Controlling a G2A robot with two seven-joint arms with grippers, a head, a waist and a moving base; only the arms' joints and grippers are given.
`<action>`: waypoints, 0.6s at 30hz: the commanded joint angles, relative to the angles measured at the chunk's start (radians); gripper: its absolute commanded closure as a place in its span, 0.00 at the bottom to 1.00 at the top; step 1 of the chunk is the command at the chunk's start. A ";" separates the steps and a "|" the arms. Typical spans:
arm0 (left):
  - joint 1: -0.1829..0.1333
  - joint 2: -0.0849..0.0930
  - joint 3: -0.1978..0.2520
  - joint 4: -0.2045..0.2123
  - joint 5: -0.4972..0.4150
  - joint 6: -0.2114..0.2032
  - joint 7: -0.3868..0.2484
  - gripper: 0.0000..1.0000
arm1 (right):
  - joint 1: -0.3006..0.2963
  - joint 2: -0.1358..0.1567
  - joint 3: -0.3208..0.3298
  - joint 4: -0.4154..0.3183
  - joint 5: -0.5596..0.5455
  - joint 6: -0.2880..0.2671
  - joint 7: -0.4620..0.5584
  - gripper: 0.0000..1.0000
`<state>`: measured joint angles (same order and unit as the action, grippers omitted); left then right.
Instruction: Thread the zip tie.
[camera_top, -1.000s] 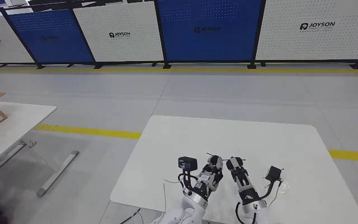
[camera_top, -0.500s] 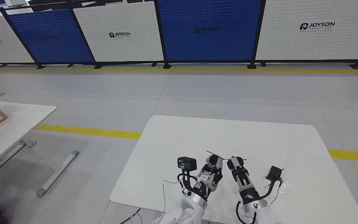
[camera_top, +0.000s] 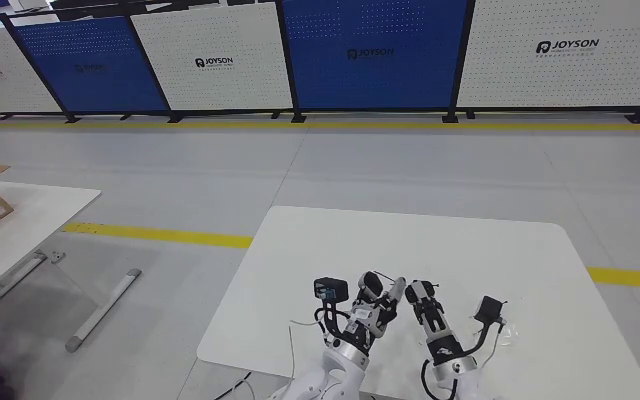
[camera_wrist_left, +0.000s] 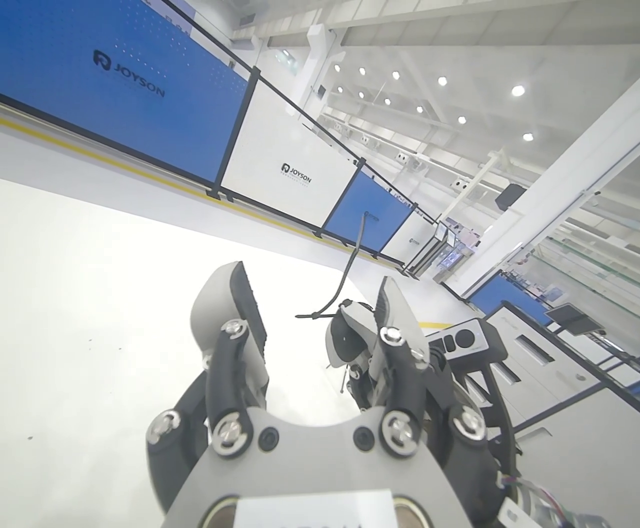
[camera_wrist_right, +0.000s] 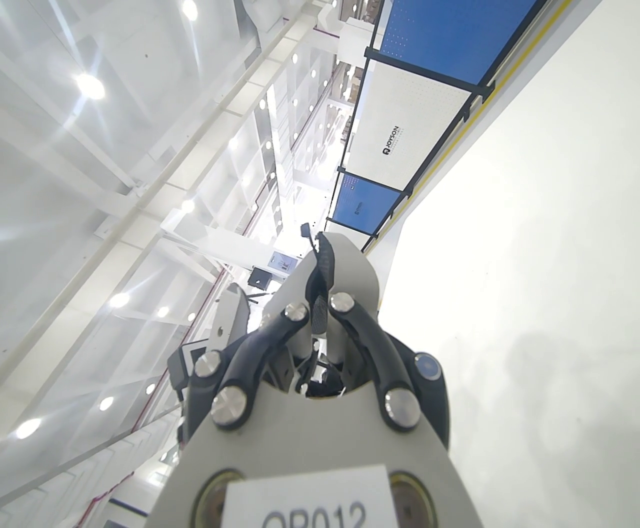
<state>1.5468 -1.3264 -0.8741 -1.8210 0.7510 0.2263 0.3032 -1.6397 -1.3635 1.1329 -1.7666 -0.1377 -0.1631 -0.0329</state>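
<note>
A thin black zip tie (camera_wrist_left: 350, 262) stands up from the fingertips of my right gripper (camera_wrist_left: 347, 320), which is shut on it; a short end sticks out sideways by the tips. In the right wrist view the right gripper (camera_wrist_right: 322, 247) is pinched together, with the tie's small head (camera_wrist_right: 304, 230) poking out beyond the tips. My left gripper (camera_wrist_left: 315, 280) is open right beside it, its pads (camera_wrist_left: 250, 300) spread wide and holding nothing. From above, the left gripper (camera_top: 385, 288) and the right gripper (camera_top: 420, 292) sit side by side near the table's front edge.
The white table (camera_top: 420, 240) stretches bare beyond both grippers, with its left edge close to the left arm. Another white table (camera_top: 40, 215) stands off to the far left across the floor. Blue and white panels (camera_top: 370, 55) line the back.
The left gripper has opened, its fingers now spread, and it has hardly moved. The right gripper has stayed in place with the tie.
</note>
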 joint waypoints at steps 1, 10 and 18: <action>0.000 -0.001 0.000 0.001 0.001 -0.001 -0.001 0.76 | 0.000 0.000 0.000 0.000 -0.001 0.000 -0.001 1.00; 0.001 -0.006 -0.004 0.007 0.003 -0.011 0.002 1.00 | 0.001 -0.001 0.000 0.005 -0.012 0.001 -0.001 1.00; 0.004 -0.007 -0.002 0.007 0.005 -0.036 -0.021 1.00 | 0.000 -0.001 0.001 0.004 -0.016 -0.001 -0.001 1.00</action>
<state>1.5506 -1.3336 -0.8747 -1.8137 0.7564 0.1930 0.2853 -1.6405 -1.3649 1.1341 -1.7622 -0.1515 -0.1663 -0.0353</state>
